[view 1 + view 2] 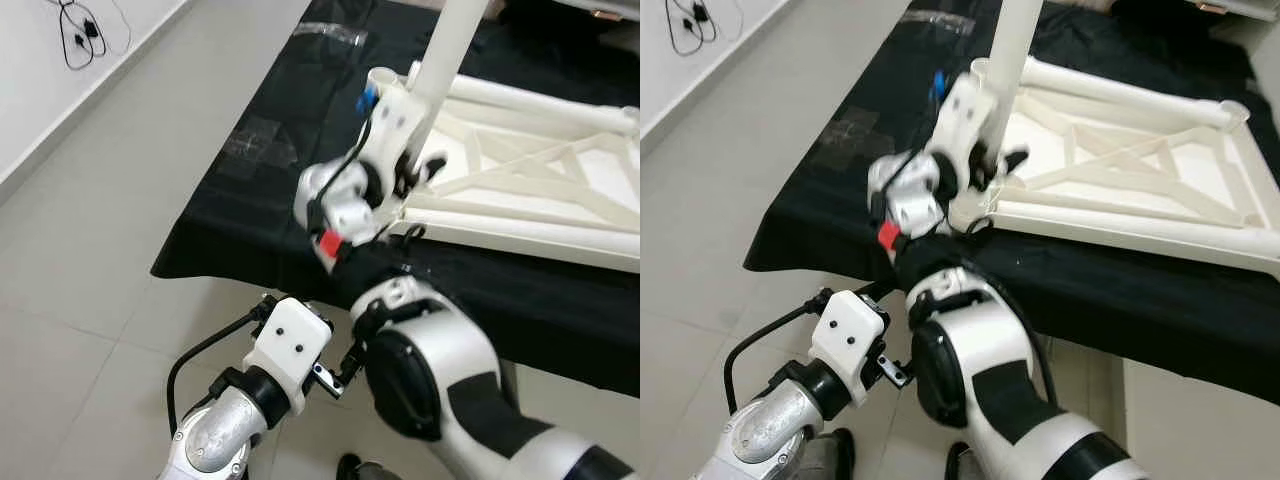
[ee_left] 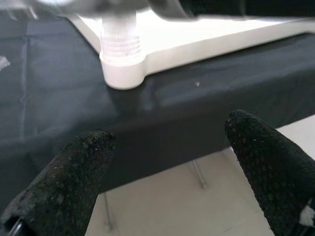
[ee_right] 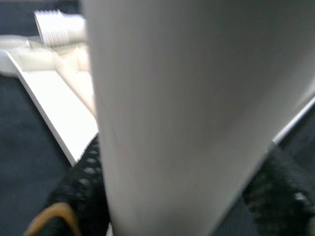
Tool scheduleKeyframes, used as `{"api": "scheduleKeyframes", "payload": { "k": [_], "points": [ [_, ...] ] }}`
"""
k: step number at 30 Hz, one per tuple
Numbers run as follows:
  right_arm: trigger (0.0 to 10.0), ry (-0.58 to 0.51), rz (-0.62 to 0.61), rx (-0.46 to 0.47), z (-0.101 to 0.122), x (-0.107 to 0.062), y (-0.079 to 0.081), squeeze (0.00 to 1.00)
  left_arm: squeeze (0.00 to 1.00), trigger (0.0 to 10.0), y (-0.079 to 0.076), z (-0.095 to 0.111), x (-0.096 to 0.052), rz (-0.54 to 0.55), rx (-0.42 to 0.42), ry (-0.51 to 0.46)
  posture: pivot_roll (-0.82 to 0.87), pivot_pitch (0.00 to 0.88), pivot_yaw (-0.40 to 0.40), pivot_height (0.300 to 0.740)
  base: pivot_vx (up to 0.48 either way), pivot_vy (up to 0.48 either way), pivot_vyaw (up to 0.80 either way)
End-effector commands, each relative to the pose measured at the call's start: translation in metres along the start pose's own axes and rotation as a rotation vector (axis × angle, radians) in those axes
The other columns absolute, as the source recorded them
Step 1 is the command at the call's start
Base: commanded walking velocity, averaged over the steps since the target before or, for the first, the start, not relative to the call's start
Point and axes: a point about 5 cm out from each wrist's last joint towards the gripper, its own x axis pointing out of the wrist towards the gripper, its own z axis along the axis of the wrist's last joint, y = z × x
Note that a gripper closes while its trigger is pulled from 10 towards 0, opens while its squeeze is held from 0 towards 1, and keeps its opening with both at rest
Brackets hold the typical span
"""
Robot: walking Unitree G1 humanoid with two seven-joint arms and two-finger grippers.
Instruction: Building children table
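We note a black cloth (image 1: 250, 230) spread over a low table, with pale grey floor tiles (image 1: 90, 270) around it and a white wall (image 1: 40, 90) at the far left, where a black cable (image 1: 78, 38) hangs coiled. Two clear plastic bags (image 1: 255, 145) rest on the cloth, one near the edge, one further back.

One white tabletop (image 1: 1140, 170) lies upside down on the cloth, ribs and cross-bracing facing up. We count one white table leg (image 1: 1012, 50) standing upright at its near corner; its upper end is cut off by the frame. A threaded stub (image 2: 119, 46) sits in a corner socket (blurred in the left wrist view).

The right gripper (image 1: 985, 165) is at that corner, its black fingers (image 3: 81, 182) pinching the leg, which blocks most of its wrist view. The left gripper (image 2: 167, 167) hangs low before the table edge, fingers spread with nothing between them, a little above the level of the cloth.
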Motion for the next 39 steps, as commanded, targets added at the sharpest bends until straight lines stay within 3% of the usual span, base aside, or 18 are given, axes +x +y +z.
{"api": "scheduleKeyframes", "payload": {
  "k": [1, 16, 17, 30, 32, 33, 39],
  "points": [
    [10.0, 0.053, -0.026, 0.012, -0.005, 0.006, -0.004, 0.00, 0.00, 10.0, -0.001, -0.003, -0.002, 0.003, 0.014, 0.010, 0.16, 0.262, -0.070, 0.740, 0.000, 0.000, 0.00],
    [10.0, 0.020, 0.026, 0.024, 0.001, 0.002, 0.000, 0.00, 0.00, 10.0, 0.001, -0.005, -0.002, 0.017, 0.026, 0.014, 0.16, 0.246, -0.069, 0.740, 0.000, 0.000, 0.00],
    [10.0, 0.001, 0.065, 0.033, 0.001, 0.001, 0.002, 1.00, 0.00, 10.0, 0.002, -0.006, -0.002, 0.018, 0.029, 0.014, 0.16, 0.244, -0.069, 0.740, 0.000, 0.000, 0.00],
    [10.0, -0.062, 0.162, 0.035, -0.001, 0.004, -0.001, 1.00, 0.00, 10.0, 0.005, -0.009, -0.002, 0.027, 0.045, 0.017, 0.16, 0.222, -0.062, 0.740, 0.000, 0.000, 0.00],
    [10.0, -0.075, 0.200, 0.035, -0.002, 0.004, -0.003, 0.95, 0.00, 10.0, 0.007, -0.009, -0.002, 0.029, 0.047, 0.019, 0.16, 0.218, -0.058, 0.740, 0.000, 0.000, 0.00],
    [10.0, -0.091, 0.266, 0.036, -0.003, 0.005, -0.005, 0.00, 0.00, 10.0, 0.008, -0.010, -0.002, 0.033, 0.050, 0.020, 0.15, 0.214, -0.061, 0.740, 0.000, 0.000, 0.00],
    [10.0, -0.103, 0.377, 0.039, -0.008, 0.004, -0.010, 0.00, 0.00, 10.0, 0.010, -0.013, -0.003, 0.037, 0.059, 0.027, 0.15, 0.209, -0.060, 0.740, 0.000, 0.000, 0.00]
  ]
}}
